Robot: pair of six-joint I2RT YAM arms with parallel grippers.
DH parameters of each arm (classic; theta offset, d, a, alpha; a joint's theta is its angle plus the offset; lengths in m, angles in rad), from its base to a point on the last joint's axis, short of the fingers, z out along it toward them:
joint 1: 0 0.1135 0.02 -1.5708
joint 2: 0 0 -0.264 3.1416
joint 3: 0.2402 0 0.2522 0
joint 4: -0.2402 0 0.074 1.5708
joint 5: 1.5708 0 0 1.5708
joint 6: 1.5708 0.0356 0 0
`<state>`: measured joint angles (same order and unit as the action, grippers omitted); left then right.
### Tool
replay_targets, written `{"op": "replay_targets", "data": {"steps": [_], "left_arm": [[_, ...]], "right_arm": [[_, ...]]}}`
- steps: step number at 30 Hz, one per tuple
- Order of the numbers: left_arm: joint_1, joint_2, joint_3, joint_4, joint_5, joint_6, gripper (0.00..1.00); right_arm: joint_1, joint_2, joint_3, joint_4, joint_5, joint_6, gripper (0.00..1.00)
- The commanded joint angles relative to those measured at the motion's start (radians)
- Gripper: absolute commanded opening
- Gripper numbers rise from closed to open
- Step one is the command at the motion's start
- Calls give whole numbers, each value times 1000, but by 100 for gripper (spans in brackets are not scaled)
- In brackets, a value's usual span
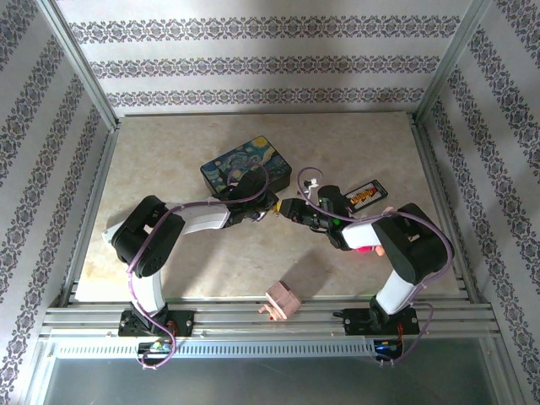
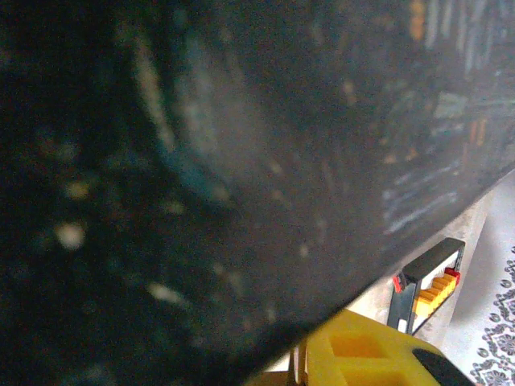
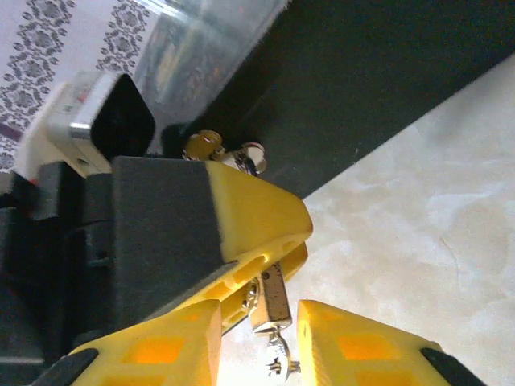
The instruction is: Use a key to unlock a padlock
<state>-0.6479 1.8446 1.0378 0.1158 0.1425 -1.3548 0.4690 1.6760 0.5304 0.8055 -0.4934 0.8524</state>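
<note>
While raised just above the pale marbled desk [image 1: 169, 152], meets tip to tip in front of the dark rectangular box with a blue-and-yellow swirling night-sky lid [image 1: 249, 169]: left gripper [image 3: 294, 237] against right gripper [image 3: 259, 314]. Left one closed narrowly, pinching the tiny brass-coloured padlock with a silver shackle [image 3: 272, 296] between its yellow fingertips, block pointing downward in the right wrist view. At the block's lower end, touching it, the thin grey metal key [image 3: 278, 360], a small silver piece sticking out below. Right one parted, holding nothing, one yellow finger on each side of padlock and key; contact between the nearer finger and the key too close to tell. Behind them, the box's dark side wall. Well apart at the desk's near edge, a small pink ribbed mug-like thing. Beside the right arm, on its far side, a black-framed abacus-like thing with yellow and red pieces [image 1: 364, 197].
</note>
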Motion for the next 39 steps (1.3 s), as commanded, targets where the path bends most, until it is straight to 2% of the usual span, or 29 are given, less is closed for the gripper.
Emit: {"op": "replay_targets", "data": {"steps": [1, 6, 11, 14, 30, 39], "left_arm": [[-20, -9, -17, -11, 80, -53, 10], [-15, 0, -16, -5, 88, -58, 10], [-13, -4, -18, -2, 86, -56, 10], [-13, -2, -18, -1, 91, -56, 10], [-13, -11, -20, -1, 101, -53, 10], [-14, -9, -17, 0, 112, -51, 10]], "right_arm": [[-6, -45, -35, 31, 22, -17, 34], [-6, -94, -63, -7, 43, -15, 35], [1, -123, -87, -25, 47, 34, 28], [20, -128, -86, -27, 50, 58, 27], [48, -20, -24, -4, 51, 91, 26], [49, 4, 3, 4, 41, 95, 16]]}}
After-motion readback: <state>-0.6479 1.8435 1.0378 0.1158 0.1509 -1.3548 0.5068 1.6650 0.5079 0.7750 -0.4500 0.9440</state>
